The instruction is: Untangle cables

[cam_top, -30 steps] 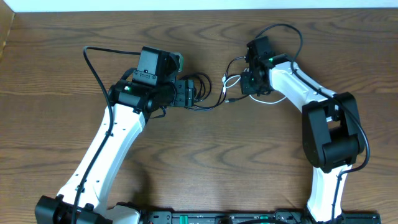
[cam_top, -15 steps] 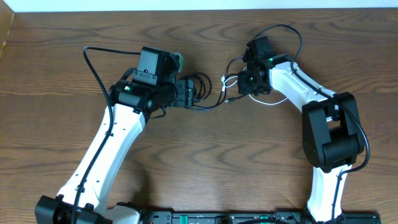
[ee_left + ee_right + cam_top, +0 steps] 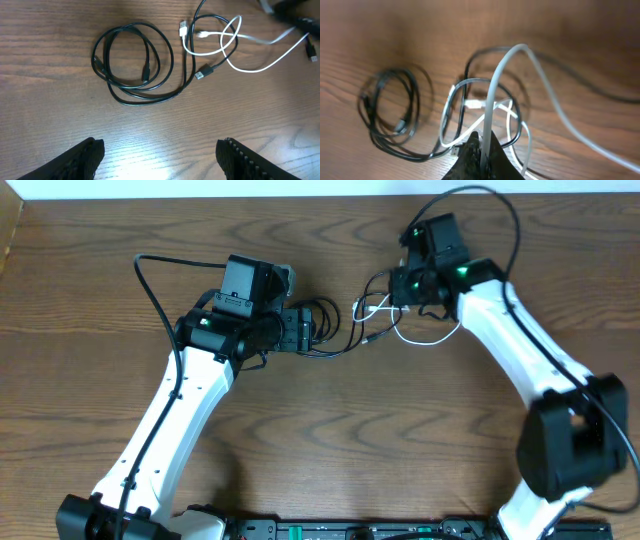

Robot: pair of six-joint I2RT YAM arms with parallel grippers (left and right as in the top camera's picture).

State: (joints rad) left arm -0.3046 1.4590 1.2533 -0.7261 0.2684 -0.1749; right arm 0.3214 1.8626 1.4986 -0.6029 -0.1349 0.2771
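The thin black cable (image 3: 132, 62) lies in a loose coil on the wooden table, its tail running right to a plug that crosses the loops of the white cable (image 3: 235, 47). My left gripper (image 3: 161, 147) hovers open just short of the coil, nothing between its fingers. My right gripper (image 3: 484, 142) is shut on the white cable (image 3: 495, 90), which rises from the jaws and arcs away right. Overhead, the left gripper (image 3: 310, 332) sits over the black cable (image 3: 335, 352). The right gripper (image 3: 400, 288) is above the crossing, the white cable (image 3: 425, 342) trailing below it.
The table's far edge (image 3: 320, 196) meets a white wall at the back. A thick black arm cable (image 3: 150, 290) loops out left of the left arm, another (image 3: 490, 200) arches over the right arm. The arms' base rail (image 3: 400, 530) runs along the front edge.
My right arm has swung back and to the right, drawing the white cable with it, so its loop lies longer on the table. The left arm and black coil have not moved.
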